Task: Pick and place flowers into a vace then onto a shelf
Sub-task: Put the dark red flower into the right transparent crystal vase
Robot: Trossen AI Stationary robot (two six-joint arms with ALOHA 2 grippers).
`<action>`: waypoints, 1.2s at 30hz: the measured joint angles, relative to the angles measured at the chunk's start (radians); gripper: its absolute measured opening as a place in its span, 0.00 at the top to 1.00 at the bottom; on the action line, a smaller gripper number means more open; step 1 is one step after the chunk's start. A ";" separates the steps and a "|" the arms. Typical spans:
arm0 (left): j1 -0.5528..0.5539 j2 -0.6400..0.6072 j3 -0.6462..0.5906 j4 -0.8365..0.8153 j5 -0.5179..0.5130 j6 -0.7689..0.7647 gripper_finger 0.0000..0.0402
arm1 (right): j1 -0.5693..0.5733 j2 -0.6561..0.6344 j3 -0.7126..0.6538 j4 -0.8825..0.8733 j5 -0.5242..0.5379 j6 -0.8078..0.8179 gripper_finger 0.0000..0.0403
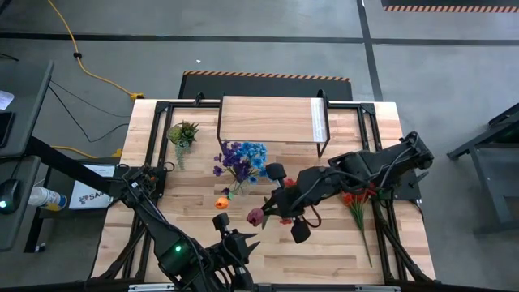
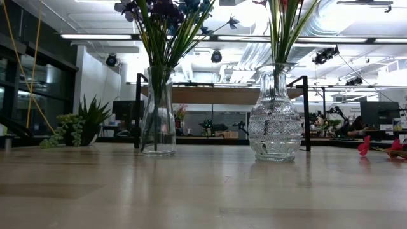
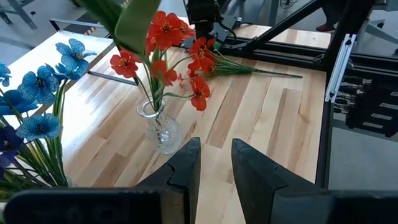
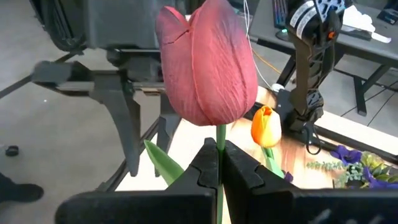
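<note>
A dark maroon tulip is being pinched by its stem in the closed right gripper above the table's middle, hemmed in by an orange tulip, a tall vase of blue and purple flowers and a round vase of red flowers. The left gripper is being held slightly apart and empty at the near edge. The shelf is being left bare at the far edge, with a leafy plant beside it.

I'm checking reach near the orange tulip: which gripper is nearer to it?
Right. The right gripper, shut on the maroon tulip, sits just beside the orange tulip; the left gripper waits farther off, near the table's front edge.
</note>
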State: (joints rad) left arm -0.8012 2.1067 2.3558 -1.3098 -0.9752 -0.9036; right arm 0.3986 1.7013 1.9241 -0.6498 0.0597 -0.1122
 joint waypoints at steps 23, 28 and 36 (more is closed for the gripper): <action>-0.032 0.000 0.000 -0.010 0.017 -0.074 0.69 | -0.015 -0.169 -0.305 0.214 0.092 0.005 1.00; -0.031 0.000 0.000 -0.009 0.012 -0.074 0.69 | -0.004 -0.185 -0.303 0.241 0.119 0.000 1.00; -0.031 0.000 0.000 -0.008 0.012 -0.096 0.69 | -0.005 -0.183 -0.304 0.211 0.129 0.003 1.00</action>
State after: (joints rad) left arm -0.8318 2.1067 2.3558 -1.3182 -0.9634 -0.9993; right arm 0.3939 1.5185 1.6199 -0.4389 0.1884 -0.1089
